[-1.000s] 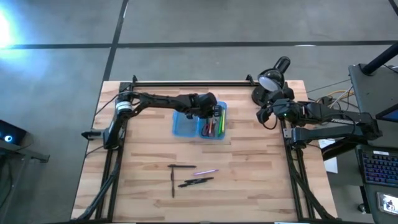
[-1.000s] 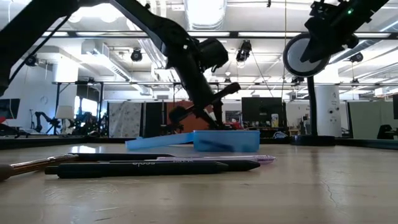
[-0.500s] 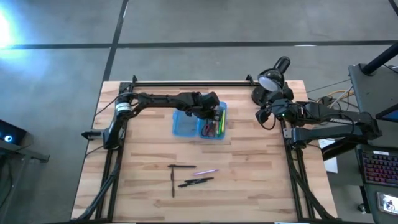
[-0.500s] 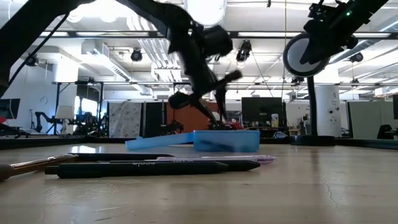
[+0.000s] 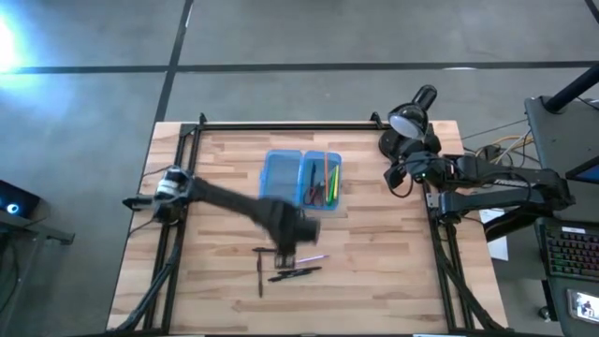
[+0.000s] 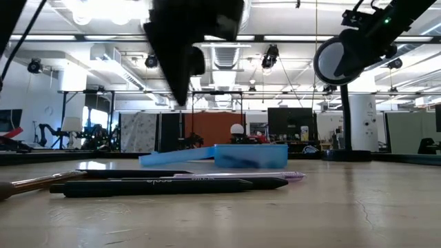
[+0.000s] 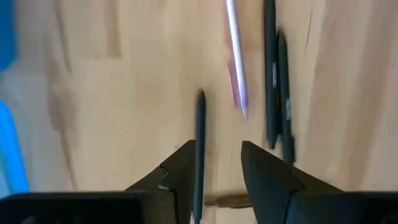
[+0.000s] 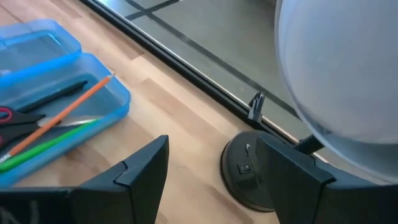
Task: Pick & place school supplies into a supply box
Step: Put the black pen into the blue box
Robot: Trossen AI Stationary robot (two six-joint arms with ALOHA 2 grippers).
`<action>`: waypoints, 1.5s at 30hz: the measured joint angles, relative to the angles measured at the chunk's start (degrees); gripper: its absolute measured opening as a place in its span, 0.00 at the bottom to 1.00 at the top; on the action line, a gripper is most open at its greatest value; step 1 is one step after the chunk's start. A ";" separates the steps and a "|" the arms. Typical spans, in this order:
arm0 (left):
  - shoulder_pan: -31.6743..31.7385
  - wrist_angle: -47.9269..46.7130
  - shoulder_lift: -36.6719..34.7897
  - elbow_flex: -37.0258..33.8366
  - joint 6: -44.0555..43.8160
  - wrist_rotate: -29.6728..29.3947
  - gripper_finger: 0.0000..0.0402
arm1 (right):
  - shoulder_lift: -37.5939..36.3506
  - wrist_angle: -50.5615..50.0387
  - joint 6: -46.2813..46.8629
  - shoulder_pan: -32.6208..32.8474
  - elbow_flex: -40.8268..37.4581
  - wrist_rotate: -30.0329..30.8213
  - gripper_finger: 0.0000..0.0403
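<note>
**A:** Left wrist view first: where do the loose supplies lie from the left gripper (image 7: 217, 163)?

**B:** Right ahead of it. A black pen (image 7: 200, 143) runs lengthwise into the gap between the parted, empty fingers, its long axis in line with them. A pink pen (image 7: 236, 62) lies just beyond, and two more black pens (image 7: 277, 81) lie side by side next to it, all roughly parallel.

**A:** And from above?

**B:** The left gripper (image 5: 285, 241) hangs over the near-middle of the table, close above that cluster: black pen (image 5: 271, 251), pink pen (image 5: 310, 258), black pair (image 5: 295, 273), and a thin dark pencil (image 5: 260, 277) lying crosswise to the rest. The supply box (image 5: 279, 178) sits farther back, well apart from them, with scissors (image 5: 313, 194), a green pencil and an orange pencil (image 5: 327, 172) already in its right half.

**A:** Which arm is nearer?

**B:** The left, by far. The right gripper (image 5: 397, 174) waits at the table's right edge beside the desk lamp (image 5: 408, 119), fingers spread and holding nothing.

**A:** Any writing to read?

**B:** The low view shows faint lettering on the front black pen (image 6: 165, 184), too small to make out.

**A:** So the coming move?

**B:** I'd judge a straight drop onto the pen lined up between the fingers.
</note>
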 joint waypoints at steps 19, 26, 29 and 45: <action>-3.00 12.50 0.10 -15.35 -12.48 -1.78 0.27 | 0.02 0.20 0.65 -0.02 -1.52 -0.02 0.57; -3.03 17.53 0.00 -19.86 -10.47 -0.05 0.27 | 0.02 0.20 0.72 -0.02 -1.52 -0.02 0.57; -2.51 19.06 -0.31 -21.69 -11.13 1.43 0.27 | 0.02 0.18 0.79 -0.02 -1.52 -0.02 0.57; 1.61 20.44 -0.13 -22.15 -22.36 3.86 0.03 | -0.12 0.21 2.27 0.00 -1.52 0.00 0.57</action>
